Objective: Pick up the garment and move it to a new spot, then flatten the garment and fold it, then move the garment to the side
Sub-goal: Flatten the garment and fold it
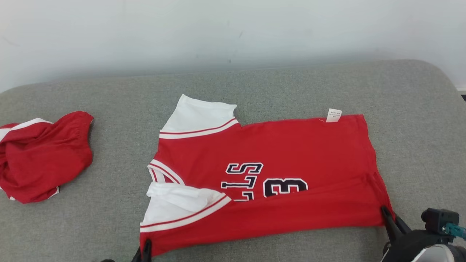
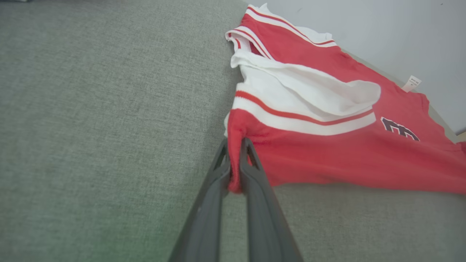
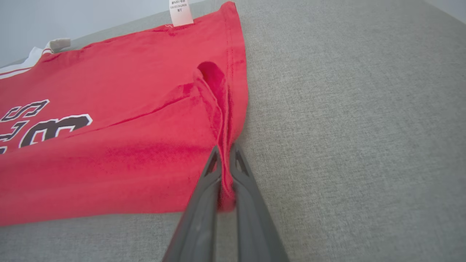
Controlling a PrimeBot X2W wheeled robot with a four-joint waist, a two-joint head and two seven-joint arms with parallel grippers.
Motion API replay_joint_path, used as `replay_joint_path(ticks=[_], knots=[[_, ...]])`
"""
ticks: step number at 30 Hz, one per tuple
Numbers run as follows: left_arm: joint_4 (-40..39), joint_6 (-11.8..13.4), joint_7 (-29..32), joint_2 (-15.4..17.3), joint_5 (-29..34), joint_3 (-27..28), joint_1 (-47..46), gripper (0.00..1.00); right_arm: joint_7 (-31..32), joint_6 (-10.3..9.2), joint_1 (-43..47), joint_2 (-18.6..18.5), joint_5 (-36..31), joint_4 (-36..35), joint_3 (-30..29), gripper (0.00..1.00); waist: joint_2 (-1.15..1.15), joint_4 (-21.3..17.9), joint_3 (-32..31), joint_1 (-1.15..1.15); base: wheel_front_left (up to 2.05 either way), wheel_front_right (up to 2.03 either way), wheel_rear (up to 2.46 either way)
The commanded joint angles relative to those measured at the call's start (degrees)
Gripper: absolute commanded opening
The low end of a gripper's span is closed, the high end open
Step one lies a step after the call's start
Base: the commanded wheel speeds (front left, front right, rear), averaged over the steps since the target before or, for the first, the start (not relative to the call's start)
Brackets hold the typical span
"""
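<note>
Clamping jersey (image 1: 291, 145) edge: L pincer (image 2: 236, 142), R pincer (image 3: 225, 150); room beyond, prob.

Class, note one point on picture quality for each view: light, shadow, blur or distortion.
Head view: soft, even light, red shirt sharp, little shadow. Left wrist view: a greenish cast tints the grey cushion at lower left; the left gripper looks soft near the lens. Right wrist view: wide-angle stretch flares the right gripper toward the lens; faint shadow under the shirt's hem.
</note>
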Motion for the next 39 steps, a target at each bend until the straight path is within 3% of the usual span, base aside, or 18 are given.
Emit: replay_joint_path(ticks=[1,3,4,5,6,13,20,28,32,39], knots=[[-0.9,0.5,0.0,0.1,-0.5,0.0,1.5,0.00,1.4,-0.16,2.1,0.3,-0.3,-1.2,-1.1,0.00,0.01,0.3,-0.5,0.01,0.00,0.00,0.00],[-1.4,1.0,0.4,-0.1,-0.4,-0.3,2.0,0.00,2.9,-0.16,3.2,0.7,-0.7,-2.1,-2.3,0.00,0.01,0.5,-0.6,0.01,0.00,0.00,0.00],[-1.6,1.1,0.3,-0.2,-0.4,-0.4,1.9,0.00,3.6,-0.16,3.7,0.8,-1.2,-2.3,-3.2,0.07,0.01,0.6,-0.8,0.01,0.00,0.00,0.00],[-1.8,1.2,0.3,-0.2,0.1,-0.7,1.8,0.45,4.0,-0.16,4.2,0.9,-2.0,-2.7,-3.8,0.80,0.01,0.7,-0.9,0.01,0.00,0.00,0.00],[-2.1,1.1,0.1,-0.3,0.6,-1.0,1.6,1.00,3.7,-0.16,4.5,1.3,-2.3,-3.5,-4.5,1.00,0.01,0.8,-1.1,0.01,0.00,0.00,0.00],[-5.3,2.1,-0.6,-0.5,4.1,1.9,1.2,1.00,-0.4,-0.16,5.3,3.2,-5.5,-10.6,-8.0,1.00,0.01,0.8,-2.4,0.01,0.00,0.00,0.00],[-13.6,3.6,-0.7,-1.2,16.6,11.2,3.2,1.00,-6.0,-0.16,6.6,6.1,-10.6,-18.5,-9.4,1.00,0.01,0.9,-3.9,0.01,0.00,0.00,0.00],[-18.2,6.4,-0.7,-1.5,28.8,17.2,5.4,1.00,-10.4,-0.16,7.3,9.1,-14.6,-20.3,-8.7,1.00,0.01,0.9,-5.3,0.01,0.00,0.00,0.00],[-19.7,4.6,-0.7,-1.5,31.1,19.7,7.3,1.00,-11.5,-0.16,7.7,10.5,-16.0,-19.9,-8.4,1.00,0.01,1.1,-5.7,0.01,0.00,0.00,0.00],[-22.7,-0.5,-0.7,-4.0,31.4,25.0,10.6,1.00,-12.6,-0.16,9.0,11.9,-17.1,-19.2,-9.2,1.00,0.01,1.8,-6.1,0.01,0.00,0.00,0.00]])
